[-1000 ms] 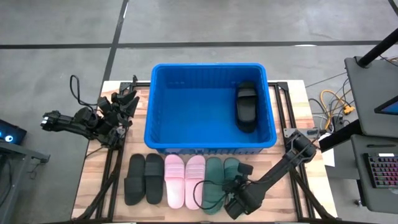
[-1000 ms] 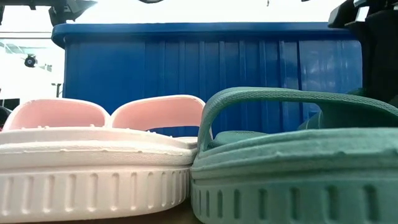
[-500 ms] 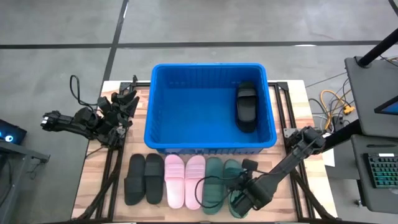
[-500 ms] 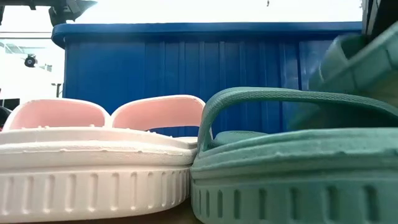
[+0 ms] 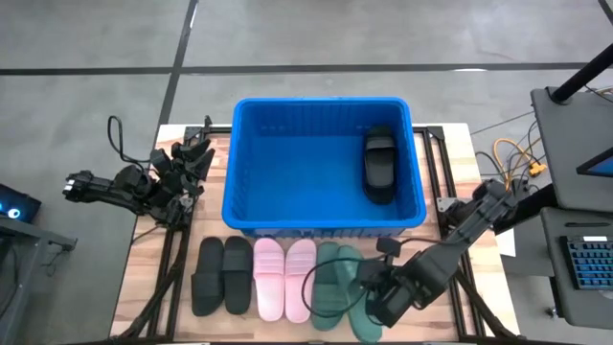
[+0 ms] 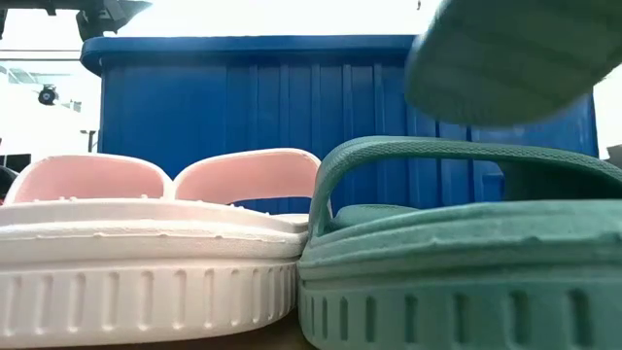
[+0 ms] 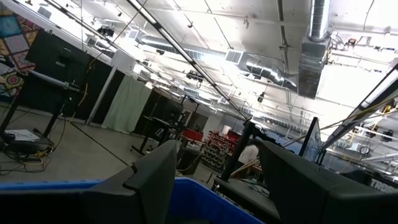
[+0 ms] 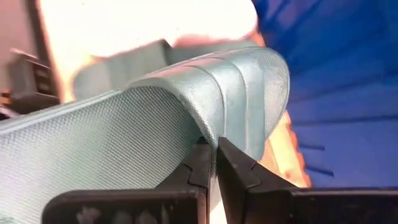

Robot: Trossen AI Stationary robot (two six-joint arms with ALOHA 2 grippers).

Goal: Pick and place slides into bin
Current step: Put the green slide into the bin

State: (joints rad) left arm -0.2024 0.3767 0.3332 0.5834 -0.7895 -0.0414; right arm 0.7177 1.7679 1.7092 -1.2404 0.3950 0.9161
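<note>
The left gripper (image 5: 196, 158) is waiting spread open at the table's (image 5: 458, 153) left edge, beside the bin (image 5: 251, 213). In front of the bin, 2 black slides (image 5: 222, 275), 2 pink slides (image 5: 284, 278) and 1 green slide (image 5: 329, 285) are lying in a row. The right gripper (image 5: 375, 299) is pinching the other green slide's (image 5: 360, 305) strap, holding it tilted above the table. 1 black slide (image 5: 379, 165) is lying inside the bin.

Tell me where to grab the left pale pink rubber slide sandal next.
Pinch the wide arched strap of the left pale pink rubber slide sandal, coming straight down. It lies flat, sole down, hemmed in by neighbours, so the strap's open arch is likely the only edge a finger can slip under.
</note>
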